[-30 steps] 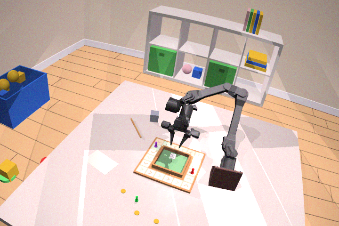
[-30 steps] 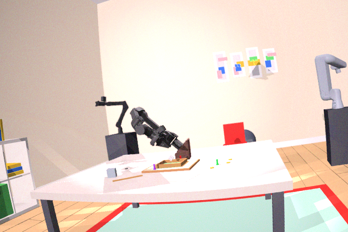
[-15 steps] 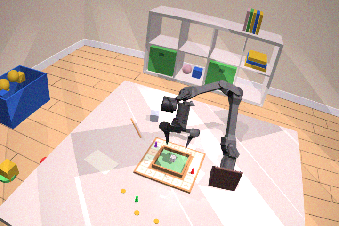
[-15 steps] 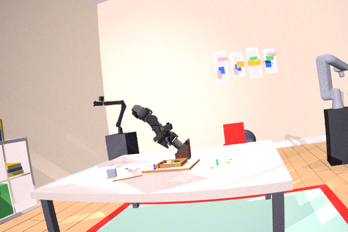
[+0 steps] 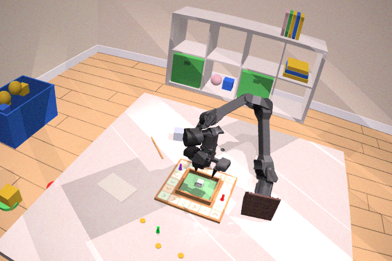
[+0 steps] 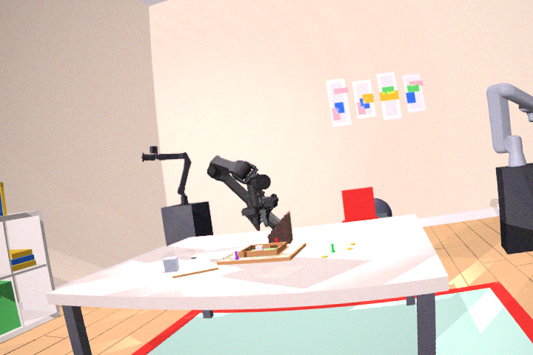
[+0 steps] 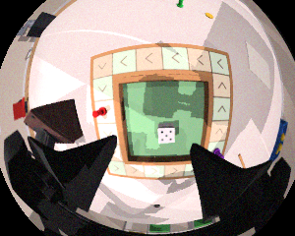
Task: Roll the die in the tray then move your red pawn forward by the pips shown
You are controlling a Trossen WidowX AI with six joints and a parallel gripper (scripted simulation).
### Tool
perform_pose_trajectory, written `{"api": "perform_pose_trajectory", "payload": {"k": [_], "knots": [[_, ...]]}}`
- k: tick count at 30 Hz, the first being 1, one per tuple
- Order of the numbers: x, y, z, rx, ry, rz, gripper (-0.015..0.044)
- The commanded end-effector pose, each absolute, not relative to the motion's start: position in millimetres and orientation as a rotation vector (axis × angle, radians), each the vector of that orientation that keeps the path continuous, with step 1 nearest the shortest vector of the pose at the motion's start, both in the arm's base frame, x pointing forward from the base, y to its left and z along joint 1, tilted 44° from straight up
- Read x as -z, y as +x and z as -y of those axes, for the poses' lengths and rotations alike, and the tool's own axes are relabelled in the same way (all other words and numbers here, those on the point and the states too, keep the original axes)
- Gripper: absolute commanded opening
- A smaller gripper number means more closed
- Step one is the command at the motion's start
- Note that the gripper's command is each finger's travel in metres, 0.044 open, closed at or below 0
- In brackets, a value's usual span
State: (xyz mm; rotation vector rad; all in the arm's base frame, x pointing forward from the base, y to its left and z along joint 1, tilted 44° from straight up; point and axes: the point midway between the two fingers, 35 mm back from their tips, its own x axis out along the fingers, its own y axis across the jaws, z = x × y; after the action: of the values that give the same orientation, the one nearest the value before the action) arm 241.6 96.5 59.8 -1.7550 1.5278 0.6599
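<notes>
The white die (image 5: 199, 182) (image 6: 258, 248) (image 7: 166, 134) is inside the green-floored tray (image 5: 193, 197) (image 7: 162, 76). Its face towards the wrist camera shows pips at the corners and one in the centre. Whether it is at rest cannot be told. My gripper (image 5: 204, 173) (image 6: 261, 227) (image 7: 154, 145) is open and empty, above the tray's shelf-side edge, clear of the die. The red pawn (image 5: 222, 197) (image 6: 276, 240) (image 7: 100, 112) stands on the board (image 5: 215, 214) (image 7: 149, 59), on the side towards the arm's base. The arrows beside it in the wrist view point down the image.
A purple pawn (image 5: 180, 167) (image 6: 236, 255) (image 7: 218, 153) stands on the board's opposite side. A green pawn (image 5: 157, 229) (image 6: 332, 248) and yellow discs lie off the board. A pencil (image 5: 157, 147), a grey block (image 5: 178, 134) and a dark brown panel (image 5: 259, 206) are around it.
</notes>
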Motion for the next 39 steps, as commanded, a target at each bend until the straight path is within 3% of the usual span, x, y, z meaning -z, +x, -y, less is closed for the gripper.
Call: {"api": "perform_pose_trajectory", "payload": {"k": [1,3,15,27,39], "knots": [[-52,225,-98,-0.416,-1.539,-1.534,0.0256],[-48,217,-97,-0.271,-1.408,-1.527,0.0204],[-25,171,-89,0.454,-0.643,-1.330,0.0200],[-14,144,-76,0.818,-0.154,-1.089,0.0200],[-14,146,-75,0.834,-0.131,-1.076,0.0200]]}}
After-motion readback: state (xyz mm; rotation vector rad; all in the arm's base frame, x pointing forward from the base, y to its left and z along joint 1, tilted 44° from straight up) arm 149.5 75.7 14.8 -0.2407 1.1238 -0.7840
